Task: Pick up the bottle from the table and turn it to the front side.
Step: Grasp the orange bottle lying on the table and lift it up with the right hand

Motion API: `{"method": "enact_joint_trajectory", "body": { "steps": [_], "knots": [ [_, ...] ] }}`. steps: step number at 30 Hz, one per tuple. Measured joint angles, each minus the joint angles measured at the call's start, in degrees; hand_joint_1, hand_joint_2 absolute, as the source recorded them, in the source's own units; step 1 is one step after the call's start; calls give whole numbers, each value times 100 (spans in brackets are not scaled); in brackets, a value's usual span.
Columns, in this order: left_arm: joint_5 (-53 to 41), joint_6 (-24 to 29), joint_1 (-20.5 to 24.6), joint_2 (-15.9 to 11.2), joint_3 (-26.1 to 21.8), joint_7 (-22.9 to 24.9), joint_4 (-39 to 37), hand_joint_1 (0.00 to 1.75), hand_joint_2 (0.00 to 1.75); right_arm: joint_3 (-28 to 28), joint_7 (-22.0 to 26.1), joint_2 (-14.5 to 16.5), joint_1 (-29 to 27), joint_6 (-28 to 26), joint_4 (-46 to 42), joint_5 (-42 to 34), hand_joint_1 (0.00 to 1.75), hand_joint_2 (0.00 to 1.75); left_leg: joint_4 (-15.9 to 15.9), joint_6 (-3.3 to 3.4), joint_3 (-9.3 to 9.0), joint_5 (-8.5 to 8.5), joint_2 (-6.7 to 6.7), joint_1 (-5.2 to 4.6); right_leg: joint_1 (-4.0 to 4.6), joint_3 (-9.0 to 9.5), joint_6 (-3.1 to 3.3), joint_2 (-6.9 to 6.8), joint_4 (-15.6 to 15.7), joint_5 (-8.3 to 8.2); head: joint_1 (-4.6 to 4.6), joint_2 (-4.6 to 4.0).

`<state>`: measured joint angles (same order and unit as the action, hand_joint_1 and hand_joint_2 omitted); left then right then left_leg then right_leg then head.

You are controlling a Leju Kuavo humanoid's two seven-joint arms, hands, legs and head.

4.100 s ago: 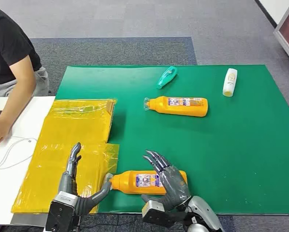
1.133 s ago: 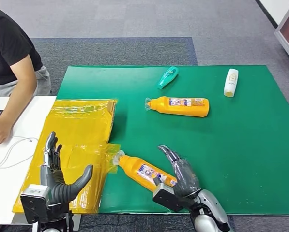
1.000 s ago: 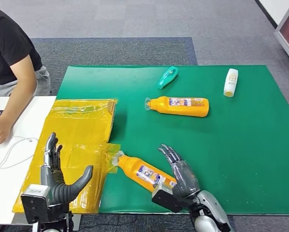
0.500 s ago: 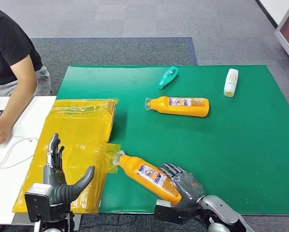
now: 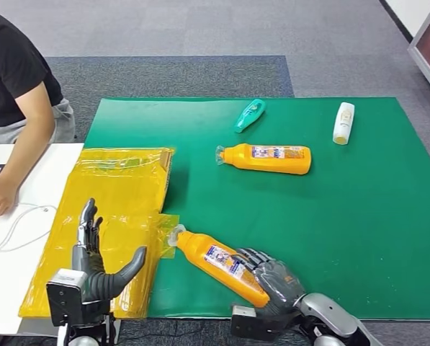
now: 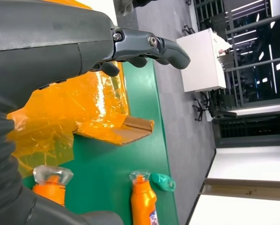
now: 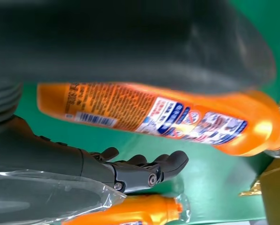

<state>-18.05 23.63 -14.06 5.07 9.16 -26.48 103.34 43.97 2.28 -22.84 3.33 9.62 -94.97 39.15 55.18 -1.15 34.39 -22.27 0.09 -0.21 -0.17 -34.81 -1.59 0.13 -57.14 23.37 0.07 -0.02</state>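
A: Head view: orange plastic bottle with clear cap (image 5: 215, 258) is seen slanted on the green table (image 5: 337, 238), its base beside the open right hand (image 5: 269, 280); left hand (image 5: 96, 270) is held spread, empty.

B: Right wrist view: label (image 7: 188, 122) is shown; smooth, rigid plastic is judged slippery, best gripped mid-body.

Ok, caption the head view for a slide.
Right hand open beside the near orange bottle on the green mat; left hand open.
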Motion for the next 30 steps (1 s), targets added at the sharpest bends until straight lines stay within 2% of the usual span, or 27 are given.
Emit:
{"method": "enact_joint_trajectory", "body": {
  "steps": [10, 14, 30],
  "knots": [
    [-31, 47, 38, 18, 2, 69, -121, 0, 175, 106, -103, 32, -128, -164, 2, -22, 0, 0, 0, 1, 0, -1, 0, 0, 0, -1, 0, 0, 0, 1, 0, 0],
    [-31, 79, 40, 18, 2, 69, -134, 0, 175, 104, -142, 108, -162, -234, 27, -3, 0, 175, 0, 1, -1, -1, 0, 0, 0, -1, 0, 0, 0, 1, -1, 0],
    [-210, 233, 23, 16, 25, 194, -144, 0, 175, -292, -118, 774, -184, -561, 600, -29, 0, 175, 0, 1, 0, -1, 0, 0, 0, 0, 0, 0, 0, 1, 0, 0]
  ]
}}
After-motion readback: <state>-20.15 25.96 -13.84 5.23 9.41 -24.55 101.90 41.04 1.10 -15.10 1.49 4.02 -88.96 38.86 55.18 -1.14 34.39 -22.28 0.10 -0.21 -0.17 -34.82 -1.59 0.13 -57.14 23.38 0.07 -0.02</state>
